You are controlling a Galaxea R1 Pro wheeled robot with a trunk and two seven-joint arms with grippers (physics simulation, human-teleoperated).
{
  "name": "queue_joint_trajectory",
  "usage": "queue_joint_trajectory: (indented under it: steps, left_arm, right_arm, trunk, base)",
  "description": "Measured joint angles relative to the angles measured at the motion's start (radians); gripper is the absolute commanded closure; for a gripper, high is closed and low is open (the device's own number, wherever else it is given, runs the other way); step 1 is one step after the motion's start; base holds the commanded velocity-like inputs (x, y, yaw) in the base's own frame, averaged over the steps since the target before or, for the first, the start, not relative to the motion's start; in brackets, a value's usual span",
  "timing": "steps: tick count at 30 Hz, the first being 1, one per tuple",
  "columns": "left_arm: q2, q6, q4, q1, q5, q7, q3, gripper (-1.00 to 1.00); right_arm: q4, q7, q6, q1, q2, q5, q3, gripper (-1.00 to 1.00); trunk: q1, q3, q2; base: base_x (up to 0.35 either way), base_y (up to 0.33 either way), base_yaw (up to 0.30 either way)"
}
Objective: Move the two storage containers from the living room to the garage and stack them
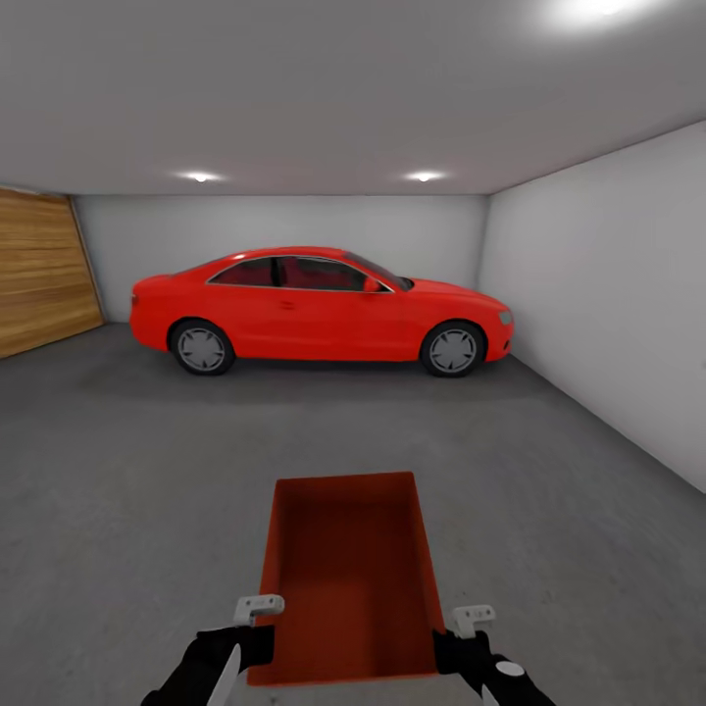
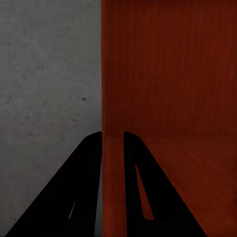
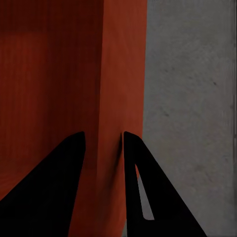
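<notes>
1 storage container point(image 1: 345, 579) hangs above the garage floor point(image 1: 118, 471), both grippers' jaws clamped on its side walls.

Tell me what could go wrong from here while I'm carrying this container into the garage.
1. The left gripper and right gripper each pinch only a thin side wall of the storage container near its close end; the far end overhangs, so it may tip or slip.
2. The container hides the concrete floor beneath it, making set-down height hard to judge.
3. Driving straight ahead leads toward the red car.
</notes>
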Motion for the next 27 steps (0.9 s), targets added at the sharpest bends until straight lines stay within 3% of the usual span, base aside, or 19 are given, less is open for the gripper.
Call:
queue_joint_trajectory:
  steps: [6, 27]
  left_arm:
    - [0.015, 0.026, 0.012, 0.000, 0.014, 0.001, -0.012, 1.00]
    - [0.013, 0.026, 0.009, 0.000, 0.010, 0.001, -0.010, 1.00]
  right_arm:
    - [0.035, -0.001, 0.000, -0.001, 0.013, 0.007, -0.014, 1.00]
    - [0.034, -0.001, 0.000, -0.001, 0.011, 0.004, -0.011, 1.00]
  trunk:
    - [0.000, 0.000, 0.000]
    - [0.000, 0.000, 0.000]
  base:
    - [0.327, 0.000, -0.273]
    - [0.327, 0.000, -0.277]
